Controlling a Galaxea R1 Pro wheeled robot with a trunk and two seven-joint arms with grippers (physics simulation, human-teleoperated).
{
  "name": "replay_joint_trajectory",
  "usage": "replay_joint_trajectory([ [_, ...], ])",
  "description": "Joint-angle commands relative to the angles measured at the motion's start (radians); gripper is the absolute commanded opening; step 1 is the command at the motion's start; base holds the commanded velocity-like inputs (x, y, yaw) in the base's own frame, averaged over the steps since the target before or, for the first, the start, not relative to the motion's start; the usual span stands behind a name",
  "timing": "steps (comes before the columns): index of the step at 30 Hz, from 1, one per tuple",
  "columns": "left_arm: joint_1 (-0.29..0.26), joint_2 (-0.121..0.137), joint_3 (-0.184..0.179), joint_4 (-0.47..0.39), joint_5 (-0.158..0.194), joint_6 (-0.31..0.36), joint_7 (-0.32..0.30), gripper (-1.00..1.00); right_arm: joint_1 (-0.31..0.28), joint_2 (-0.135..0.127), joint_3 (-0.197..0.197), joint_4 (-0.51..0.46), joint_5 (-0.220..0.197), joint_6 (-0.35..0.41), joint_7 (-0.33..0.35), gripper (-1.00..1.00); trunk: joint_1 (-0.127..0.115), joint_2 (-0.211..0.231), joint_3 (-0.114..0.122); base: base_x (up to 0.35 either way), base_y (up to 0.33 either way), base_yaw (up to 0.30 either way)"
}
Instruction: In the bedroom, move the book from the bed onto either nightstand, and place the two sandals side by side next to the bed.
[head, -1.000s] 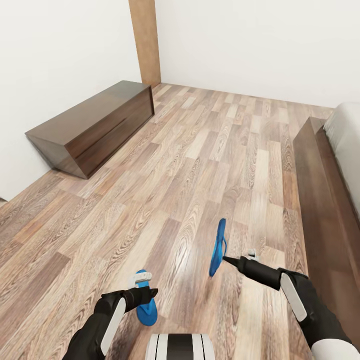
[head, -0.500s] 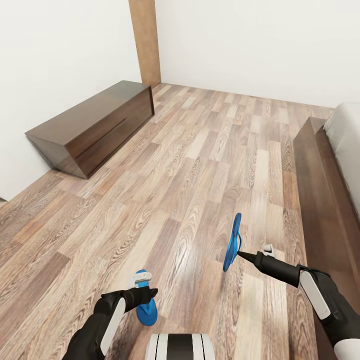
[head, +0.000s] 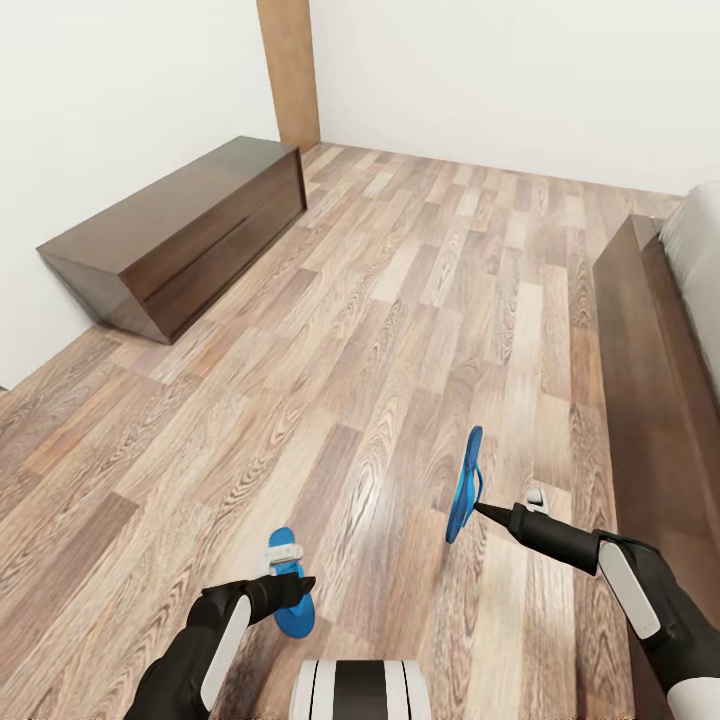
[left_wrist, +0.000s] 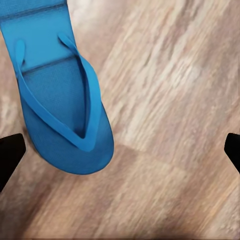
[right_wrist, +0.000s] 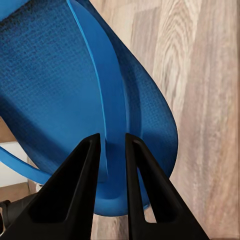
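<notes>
Right gripper (right_wrist: 112, 150) pinches the strap of a bright blue flip-flop (head: 465, 485), held edge-up above the wood-plank floor (head: 380, 300); left gripper (left_wrist: 120, 150) wide open, empty, over the second blue flip-flop (left_wrist: 60, 95).

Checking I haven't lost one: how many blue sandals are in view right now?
2. One sandal lies flat on the floor under the open left gripper. The other sandal hangs on edge, pinched by the right gripper, near the bed.

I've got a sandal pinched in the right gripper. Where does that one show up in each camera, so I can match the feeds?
Head view: the held sandal hangs on edge at lower right, at the right gripper tip, above the floor.
Right wrist view: the same sandal fills the upper left, its strap pinched between the black fingers.
Left wrist view: I see the other sandal flat on the planks.
Shared landmark: the wood-plank floor.
</notes>
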Motion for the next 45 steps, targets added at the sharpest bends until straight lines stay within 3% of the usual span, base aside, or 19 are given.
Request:
replay_joint_trajectory([
  [1,0.0,0.0,0.001,-0.001,0.003,0.005,-0.001,1.0,-0.001,0.0,-0.001,0.0,-0.003,0.005,0.003,-1.0,0.0,-0.001,-0.005,0.0,0.0,0.0],
  [18,0.0,0.002,0.002,-0.004,0.001,0.001,0.001,1.0,-0.001,0.002,0.004,0.0,-0.002,0.005,0.002,-1.0,0.008,-0.004,-0.07,0.0,0.0,0.0],
  [22,-0.001,0.003,0.004,-0.087,-0.003,0.001,0.01,1.0,-0.001,0.002,0.004,0.0,-0.002,0.005,0.002,-1.0,0.008,-0.004,-0.07,0.0,0.0,0.0],
  [25,-0.001,0.003,0.004,-0.166,-0.005,0.002,0.065,1.0,-0.001,0.002,0.004,0.0,-0.002,0.005,0.002,-1.0,0.008,-0.004,-0.07,0.0,0.0,0.0],
  [28,-0.002,-0.001,0.0,-0.229,0.0,0.002,0.236,1.0,-0.001,0.002,0.004,0.0,-0.002,0.005,0.002,-1.0,0.008,-0.004,-0.07,0.0,0.0,0.0],
  [31,-0.002,-0.008,-0.004,-0.237,0.005,0.002,0.304,1.0,-0.001,0.002,0.004,0.0,-0.002,0.005,0.002,-1.0,0.008,-0.004,-0.07,0.0,0.0,0.0],
  [34,-0.002,-0.011,-0.007,-0.231,0.008,0.001,0.32,1.0,-0.001,0.002,0.004,0.0,-0.002,0.005,0.002,-1.0,0.008,-0.004,-0.07,0.0,0.0,0.0],
  [42,-0.002,-0.024,-0.007,-0.176,0.008,-0.002,0.325,1.0,-0.001,0.002,0.004,0.0,-0.002,0.005,0.002,-1.0,0.011,-0.006,-0.101,0.0,0.0,0.0],
  [45,-0.002,-0.024,-0.007,-0.176,0.034,0.0,0.303,1.0,-0.001,0.002,0.004,0.0,-0.002,0.005,0.002,-1.0,0.012,-0.007,-0.105,0.0,0.0,0.0],
])
